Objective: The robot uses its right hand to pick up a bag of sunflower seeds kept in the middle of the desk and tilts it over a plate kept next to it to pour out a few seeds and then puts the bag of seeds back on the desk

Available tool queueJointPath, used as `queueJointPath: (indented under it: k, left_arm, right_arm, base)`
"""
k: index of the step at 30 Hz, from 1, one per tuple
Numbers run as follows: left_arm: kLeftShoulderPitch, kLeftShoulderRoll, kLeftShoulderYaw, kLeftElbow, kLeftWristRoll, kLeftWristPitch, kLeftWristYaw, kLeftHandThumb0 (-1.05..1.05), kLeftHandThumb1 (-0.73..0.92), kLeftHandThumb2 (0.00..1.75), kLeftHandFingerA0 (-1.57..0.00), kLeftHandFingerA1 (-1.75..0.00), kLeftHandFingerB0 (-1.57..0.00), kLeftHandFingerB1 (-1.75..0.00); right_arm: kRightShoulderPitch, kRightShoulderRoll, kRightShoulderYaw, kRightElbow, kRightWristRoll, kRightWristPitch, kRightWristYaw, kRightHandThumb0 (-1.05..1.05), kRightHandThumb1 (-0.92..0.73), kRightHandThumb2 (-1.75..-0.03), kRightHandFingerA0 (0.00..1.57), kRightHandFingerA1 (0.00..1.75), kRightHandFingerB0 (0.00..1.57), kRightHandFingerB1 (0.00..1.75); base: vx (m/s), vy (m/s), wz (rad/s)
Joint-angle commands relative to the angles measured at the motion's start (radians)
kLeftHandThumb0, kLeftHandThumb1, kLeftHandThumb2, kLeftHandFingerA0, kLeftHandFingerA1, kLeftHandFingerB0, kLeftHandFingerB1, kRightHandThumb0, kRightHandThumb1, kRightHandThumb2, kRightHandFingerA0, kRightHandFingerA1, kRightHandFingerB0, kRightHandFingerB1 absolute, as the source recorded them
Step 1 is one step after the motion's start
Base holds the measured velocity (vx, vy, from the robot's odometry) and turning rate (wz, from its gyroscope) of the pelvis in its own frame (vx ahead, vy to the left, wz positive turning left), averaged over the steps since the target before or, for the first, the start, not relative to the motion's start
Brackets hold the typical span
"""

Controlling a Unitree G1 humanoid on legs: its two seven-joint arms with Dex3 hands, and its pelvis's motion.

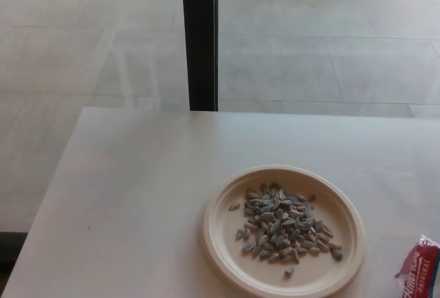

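Looking down from the head camera, I see first the desk (137, 201), pale and wide, which fills the lower half of the view, with a tiled floor (309, 57) and a dark vertical post (200, 36) behind it at 12 o'clock. On the desk, toward 5 o'clock from its middle, stands the plate (218, 243), round and cream-coloured, and a loose heap of sunflower seeds (283, 224) lies inside it, so I judge that the pouring part is done. The bag of sunflower seeds (418, 276) shows only as a red and white corner at the frame edge, at about 4 o'clock from the plate, near its rim but apart from it. Its visible part runs slanted, from 7 o'clock up to 1 o'clock; the rest is cut off, so I cannot tell its full axis, nor if it lies on the desk or is held. Neither my right hand nor my left hand appears in the view, so I cannot say whether their fingers are spread or closed. The bag is on the right side, so the right arm is the nearer one for releasing it or settling it.
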Motion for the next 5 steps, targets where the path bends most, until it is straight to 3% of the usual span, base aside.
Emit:
queueJointPath:
  k: [1, 5]
  left_arm:
    - [0.011, 0.004, 0.006, 0.001, -0.008, -0.003, -0.004, -0.80, 0.76, 0.63, -0.50, -0.53, -0.41, -0.37]
    - [0.012, 0.001, 0.002, 0.000, -0.003, -0.013, -0.009, -0.82, 0.74, 0.63, -0.50, -0.54, -0.42, -0.38]
  right_arm:
    - [0.066, -0.131, -0.186, 0.118, 0.054, -0.054, 0.063, -1.04, -0.66, -0.95, 0.00, 0.24, 0.00, 0.00]
    - [0.120, -0.210, -0.334, 0.249, 0.052, -0.065, 0.048, -1.05, -0.64, -0.97, 0.00, 0.26, 0.00, 0.05]
  base:
    - [0.00, 0.000, 0.00]
    - [0.00, 0.000, 0.00]
